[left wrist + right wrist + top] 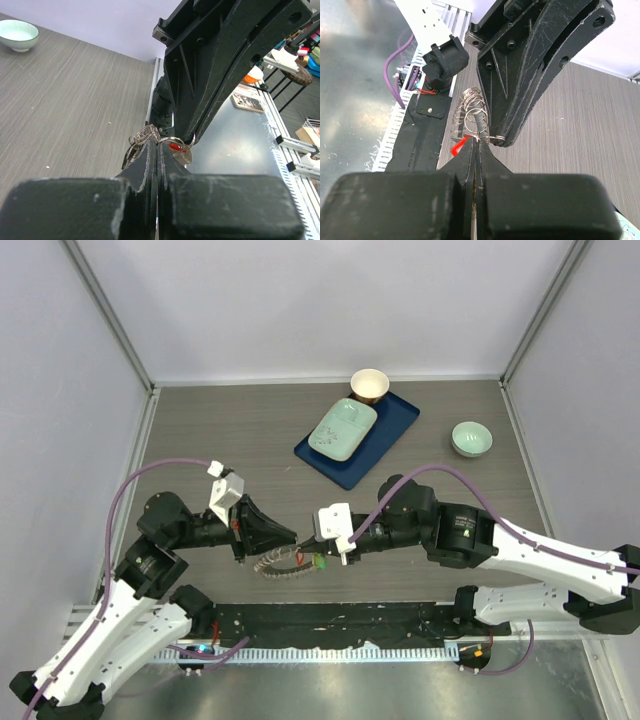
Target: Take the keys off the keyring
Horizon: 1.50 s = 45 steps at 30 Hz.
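- Your left arm reaches in from the left, and the left gripper (293, 536) points right toward the middle.
- Your right arm stretches in from the right, and the right gripper (312, 543) points left.
- The two grippers' tips nearly touch, nose to nose.
- Both pairs of fingers are pressed together, each pinching wire of the keyring (282, 565).
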Available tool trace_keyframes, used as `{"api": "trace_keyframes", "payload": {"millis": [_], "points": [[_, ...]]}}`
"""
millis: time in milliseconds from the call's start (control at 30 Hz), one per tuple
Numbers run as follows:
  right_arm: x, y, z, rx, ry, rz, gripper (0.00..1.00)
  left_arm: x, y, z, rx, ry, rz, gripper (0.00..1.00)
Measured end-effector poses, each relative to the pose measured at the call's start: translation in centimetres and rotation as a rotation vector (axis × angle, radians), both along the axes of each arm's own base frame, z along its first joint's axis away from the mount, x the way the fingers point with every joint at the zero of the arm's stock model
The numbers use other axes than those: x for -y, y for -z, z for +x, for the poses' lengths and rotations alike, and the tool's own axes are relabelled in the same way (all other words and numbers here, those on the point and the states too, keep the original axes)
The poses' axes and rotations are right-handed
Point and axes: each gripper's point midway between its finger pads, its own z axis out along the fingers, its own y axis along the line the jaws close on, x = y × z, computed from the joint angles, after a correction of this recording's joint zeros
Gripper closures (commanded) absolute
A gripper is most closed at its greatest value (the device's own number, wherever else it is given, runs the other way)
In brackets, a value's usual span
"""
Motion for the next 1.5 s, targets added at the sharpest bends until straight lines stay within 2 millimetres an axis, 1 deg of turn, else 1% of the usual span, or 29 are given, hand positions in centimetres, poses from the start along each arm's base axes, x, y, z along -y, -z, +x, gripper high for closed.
{"api": "trace_keyframes", "payload": {"millis": [300, 467, 633, 1000, 1300, 1500], "points": [[0.0, 0.4, 0.3, -0.016, 0.023, -0.007, 0.99, -0.1, 0.1, 0.2, 0.024, -0.011, 0.010, 1.00], [0.0, 0.4, 0.3, -0.019, 0.025, -0.006, 0.99, -0.2, -0.2, 0.1, 0.058, -0.013, 0.002, 1.00], [0.0, 0.2, 0.3, -0.028, 0.029, 0.000, 0.99, -0.2, -0.6, 0.0, 0.089, -0.006, -0.009, 1.00], [-0.4, -0.3, 0.2, -0.063, 0.043, 0.034, 0.99, -0.2, -1.1, -0.7, 0.254, 0.040, -0.072, 1.00], [-0.4, -0.9, 0.2, -0.073, 0.053, 0.062, 0.99, -0.2, -1.9, -1.3, 0.304, 0.086, -0.098, 1.00], [-0.2, -1.1, 0.5, -0.078, 0.077, 0.069, 0.99, -0.2, -1.9, -1.3, 0.309, 0.084, -0.098, 1.00]]}}
